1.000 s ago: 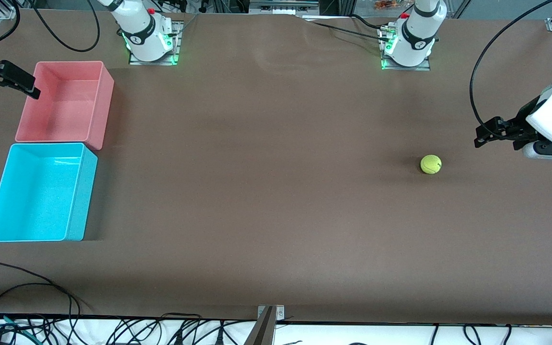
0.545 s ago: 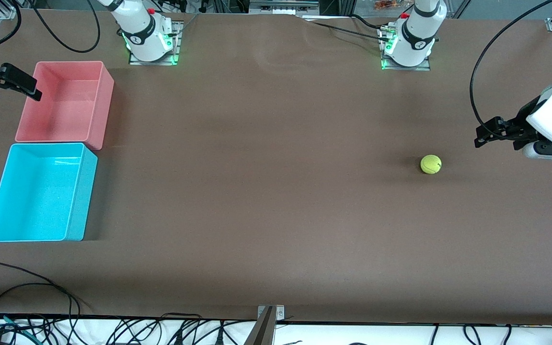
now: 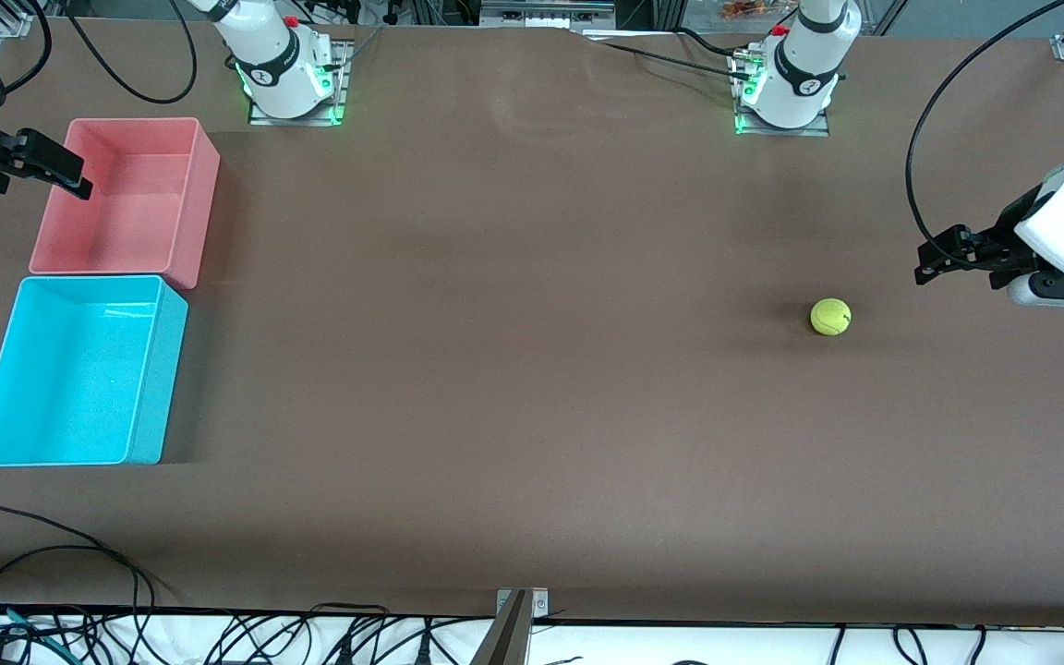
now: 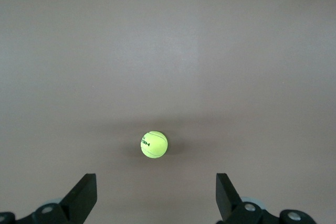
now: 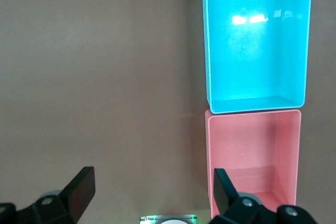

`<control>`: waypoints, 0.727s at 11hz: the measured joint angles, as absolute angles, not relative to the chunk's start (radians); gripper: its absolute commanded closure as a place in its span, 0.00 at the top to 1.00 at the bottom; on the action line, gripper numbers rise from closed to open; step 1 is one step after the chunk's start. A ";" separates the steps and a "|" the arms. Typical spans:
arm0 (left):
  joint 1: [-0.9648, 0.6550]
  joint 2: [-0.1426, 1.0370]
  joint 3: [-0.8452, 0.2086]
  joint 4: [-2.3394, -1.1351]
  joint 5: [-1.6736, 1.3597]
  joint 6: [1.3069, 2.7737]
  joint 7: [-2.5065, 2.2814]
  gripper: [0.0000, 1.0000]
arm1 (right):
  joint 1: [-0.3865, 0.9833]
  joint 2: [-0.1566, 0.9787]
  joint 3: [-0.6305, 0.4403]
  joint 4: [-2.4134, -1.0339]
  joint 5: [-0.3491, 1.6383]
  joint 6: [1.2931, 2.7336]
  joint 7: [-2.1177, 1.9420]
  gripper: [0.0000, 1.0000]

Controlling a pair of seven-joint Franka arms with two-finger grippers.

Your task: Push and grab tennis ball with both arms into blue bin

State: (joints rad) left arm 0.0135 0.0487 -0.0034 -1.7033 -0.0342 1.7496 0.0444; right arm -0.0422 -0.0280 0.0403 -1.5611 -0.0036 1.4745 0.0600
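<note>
The yellow-green tennis ball (image 3: 830,317) rests on the brown table toward the left arm's end. My left gripper (image 3: 927,263) hangs open over the table beside the ball, a little apart from it. In the left wrist view the ball (image 4: 154,144) lies ahead of the wide-open left gripper (image 4: 155,193), not between the fingers. The empty blue bin (image 3: 79,369) stands at the right arm's end. My right gripper (image 3: 70,175) hovers open over the outer rim of the pink bin. The right wrist view shows the blue bin (image 5: 255,51) and the open right gripper (image 5: 152,190).
A pink bin (image 3: 126,199) of like size, also empty, stands against the blue bin, farther from the front camera; it shows in the right wrist view (image 5: 253,156) too. Cables (image 3: 52,563) trail over the table's edge nearest the front camera. The two arm bases (image 3: 287,78) stand along the edge farthest from that camera.
My right gripper has shifted a little farther over the pink bin's rim. The left gripper and the ball have not visibly moved.
</note>
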 measured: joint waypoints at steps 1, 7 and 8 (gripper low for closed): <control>0.013 0.049 -0.003 -1.703 -0.034 1.750 0.044 1.00 | -0.041 -0.023 0.042 -1.561 -0.006 1.481 0.060 1.00; 0.013 0.049 -0.003 -1.703 -0.034 1.750 0.044 1.00 | -0.041 -0.016 0.043 -1.561 -0.009 1.485 0.060 1.00; 0.013 0.049 -0.003 -1.703 -0.034 1.750 0.044 1.00 | -0.041 -0.016 0.043 -1.561 -0.009 1.485 0.060 1.00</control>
